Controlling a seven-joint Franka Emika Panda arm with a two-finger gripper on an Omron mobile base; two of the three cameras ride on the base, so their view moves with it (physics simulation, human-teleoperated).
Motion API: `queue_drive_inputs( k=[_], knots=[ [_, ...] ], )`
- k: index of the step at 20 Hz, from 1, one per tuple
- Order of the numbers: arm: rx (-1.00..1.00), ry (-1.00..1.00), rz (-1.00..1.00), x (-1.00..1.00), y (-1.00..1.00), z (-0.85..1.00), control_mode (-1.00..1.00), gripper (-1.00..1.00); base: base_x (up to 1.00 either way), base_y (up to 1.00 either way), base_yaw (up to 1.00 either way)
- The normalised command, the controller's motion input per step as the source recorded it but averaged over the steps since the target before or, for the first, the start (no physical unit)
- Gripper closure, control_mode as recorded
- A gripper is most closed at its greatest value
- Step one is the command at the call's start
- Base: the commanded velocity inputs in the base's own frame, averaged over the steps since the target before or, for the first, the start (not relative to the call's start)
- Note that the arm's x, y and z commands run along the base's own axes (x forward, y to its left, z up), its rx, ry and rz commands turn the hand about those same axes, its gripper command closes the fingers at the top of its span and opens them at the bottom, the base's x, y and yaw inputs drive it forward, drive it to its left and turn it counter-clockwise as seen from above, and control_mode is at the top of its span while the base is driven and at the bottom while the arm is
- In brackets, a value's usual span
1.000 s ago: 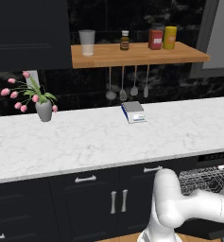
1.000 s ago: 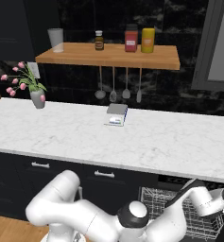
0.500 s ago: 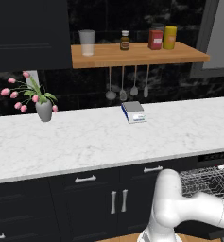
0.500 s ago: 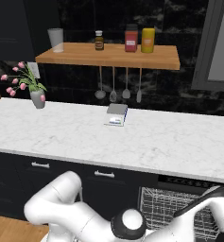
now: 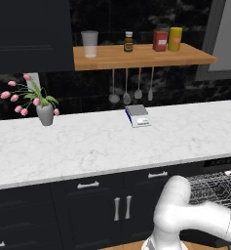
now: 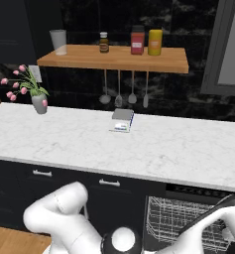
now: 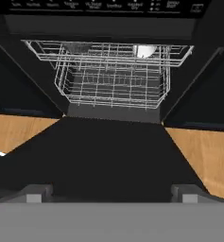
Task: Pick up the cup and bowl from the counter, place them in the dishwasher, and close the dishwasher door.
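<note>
The dishwasher stands open in front of my hand, and its grey wire racks also show under the right end of the counter. The dishwasher door lies folded down flat, a dark panel stretching from the racks toward my gripper. My gripper is open with nothing between its fingertips. In the upper rack sit a grey rounded dish that looks like the bowl and a white round thing that looks like the cup.
A small grey scale and a vase of pink flowers stand on the counter. The wooden shelf carries a glass, a bottle and jars, with utensils hanging below. Wooden floor lies on both sides of the door.
The arm has sunk lower and drawn back from the rack; the hand that showed at the right of the right base view has dropped out of it. The gripper stays open.
</note>
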Motion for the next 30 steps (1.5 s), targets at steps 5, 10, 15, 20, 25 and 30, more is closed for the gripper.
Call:
queue_drive_inputs(
  k=[5,10,15,20,25,30],
  knots=[
    [-0.26,-0.01,0.29,-1.0,0.25,0.0,-1.0,-1.0,0.0,0.0,0.0],
    [-0.01,-0.24,0.03,-1.0,0.25,0.03,-1.0,-1.0,0.0,0.0,0.0],
    [0.38,-0.09,0.01,-1.0,0.32,0.13,-1.0,-1.0,0.0,0.0,0.0],
    [0.51,-0.14,-0.14,-0.93,0.6,-0.38,-1.0,-1.0,0.0,0.0,0.0],
    [0.47,-0.12,-0.26,-0.51,0.3,-0.79,-1.0,-1.0,0.0,0.0,0.0],
    [0.57,-0.07,-0.35,0.07,0.04,-1.0,-1.0,-1.0,0.0,0.0,0.0]
  ],
)
